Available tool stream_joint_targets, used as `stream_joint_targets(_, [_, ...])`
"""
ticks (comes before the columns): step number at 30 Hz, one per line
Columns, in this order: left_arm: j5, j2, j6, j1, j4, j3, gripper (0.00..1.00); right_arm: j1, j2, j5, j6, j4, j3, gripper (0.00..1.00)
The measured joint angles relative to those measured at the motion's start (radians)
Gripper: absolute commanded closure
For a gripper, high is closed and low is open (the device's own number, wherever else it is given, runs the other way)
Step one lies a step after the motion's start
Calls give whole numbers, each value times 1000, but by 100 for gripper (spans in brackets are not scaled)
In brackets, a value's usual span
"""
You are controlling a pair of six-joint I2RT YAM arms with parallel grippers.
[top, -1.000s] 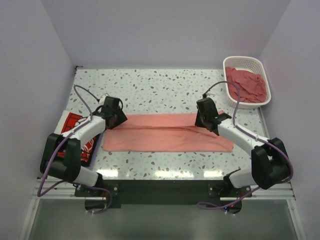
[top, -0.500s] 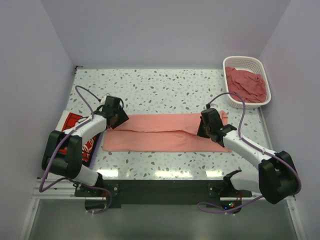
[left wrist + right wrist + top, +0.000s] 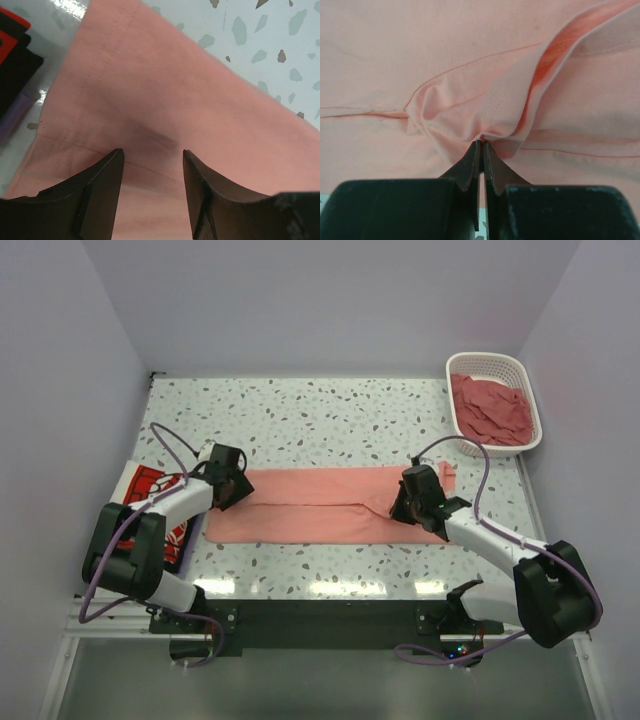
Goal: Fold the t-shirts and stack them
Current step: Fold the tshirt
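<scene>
We class the salmon-pink t-shirt as soft, matt knit cloth with fine stitched hems. It gathers into smooth, rounded puckers at the tips of the right gripper. The fingers of the left gripper look like hard black plastic with a matt, faintly grained finish. The table has a speckled, stone-look top, smooth and glossy, with lamp glare along its near edge. The basket is white slatted plastic with a slight sheen. The printed t-shirt is matt cloth.
</scene>
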Motion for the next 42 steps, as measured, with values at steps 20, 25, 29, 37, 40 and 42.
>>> stream_joint_targets(20, [-24,-42,-12,0,23,-39,48,20,16,-98,138,134,-16,97])
stream_joint_targets(25, [-12,-42,-6,0,27,-24,48,31,16,-95,196,172,-50,97])
stream_joint_targets(29, [6,-42,-3,0,38,-21,48,47,7,-82,233,195,-90,96])
stream_joint_targets(37, [73,-42,23,-23,88,-19,48,85,-28,-64,292,254,-145,96])
stream_joint_targets(40, [91,-42,35,-43,94,-14,48,97,-50,-50,324,278,-170,96])
stream_joint_targets(42, [96,-42,40,-53,97,-10,48,99,-54,-46,344,291,-177,96])
